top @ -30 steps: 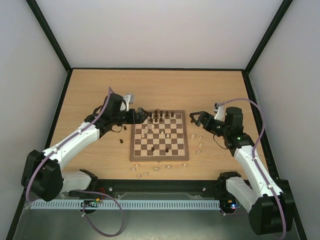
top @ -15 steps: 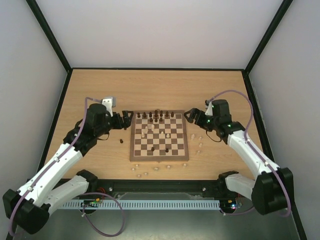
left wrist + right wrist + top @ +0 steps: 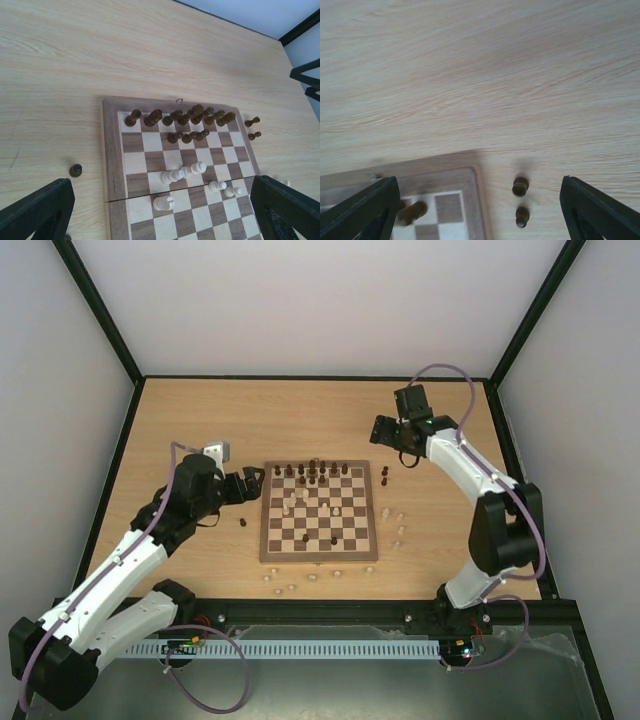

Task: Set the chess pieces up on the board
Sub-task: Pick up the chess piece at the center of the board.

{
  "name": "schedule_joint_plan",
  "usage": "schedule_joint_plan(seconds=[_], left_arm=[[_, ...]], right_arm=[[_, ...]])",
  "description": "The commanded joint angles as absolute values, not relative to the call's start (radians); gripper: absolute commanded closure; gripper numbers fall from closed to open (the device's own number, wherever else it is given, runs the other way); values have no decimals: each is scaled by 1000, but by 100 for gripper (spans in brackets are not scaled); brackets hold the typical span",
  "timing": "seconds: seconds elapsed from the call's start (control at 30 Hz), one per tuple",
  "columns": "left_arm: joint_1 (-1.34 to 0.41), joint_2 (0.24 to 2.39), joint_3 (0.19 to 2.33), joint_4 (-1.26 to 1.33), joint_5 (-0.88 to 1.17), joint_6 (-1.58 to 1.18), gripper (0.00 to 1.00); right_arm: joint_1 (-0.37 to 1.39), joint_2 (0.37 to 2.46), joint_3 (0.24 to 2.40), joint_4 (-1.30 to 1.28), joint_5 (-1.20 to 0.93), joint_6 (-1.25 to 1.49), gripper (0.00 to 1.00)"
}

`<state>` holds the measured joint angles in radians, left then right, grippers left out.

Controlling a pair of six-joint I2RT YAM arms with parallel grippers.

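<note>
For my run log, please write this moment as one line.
left jaws: open, empty | right jaws: open, empty, near two dark pieces beside board | setup: unfinished

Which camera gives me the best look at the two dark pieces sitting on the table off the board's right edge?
Right wrist: the two dark pieces are closest and unblocked there, on the table just beside the board corner. Left wrist shows them smaller, past the board's far corner. Top external shows them only as specks.
</note>
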<state>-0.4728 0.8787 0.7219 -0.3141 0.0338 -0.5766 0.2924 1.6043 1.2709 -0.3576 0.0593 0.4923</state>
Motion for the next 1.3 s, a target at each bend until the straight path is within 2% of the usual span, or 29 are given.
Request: schedule_joint_plan(seconds=[0.0,0.27,0.5,0.63,1.0,1.27], left_arm=[[-477,857,695,-305,48,-577,1],[-479,815,693,-320,54,-563,1],[-479,796,650,-278,55,-585,0],[-480,791,634,-270,39,-597,1],[-480,807,624,-274,13,-592,1],[-480,828,622,-256,16,-592,1]], right_arm=[[299,1705,1317,-492,133,452,15],[305,1769,1320,-544,169,416,26],[305,1813,1312,-528,127,392,41],[306,1841,1312,-521,100,388,44],[314,1906,1327,-516,91,383,63],[314,1916,1339,-523,123,385,73]])
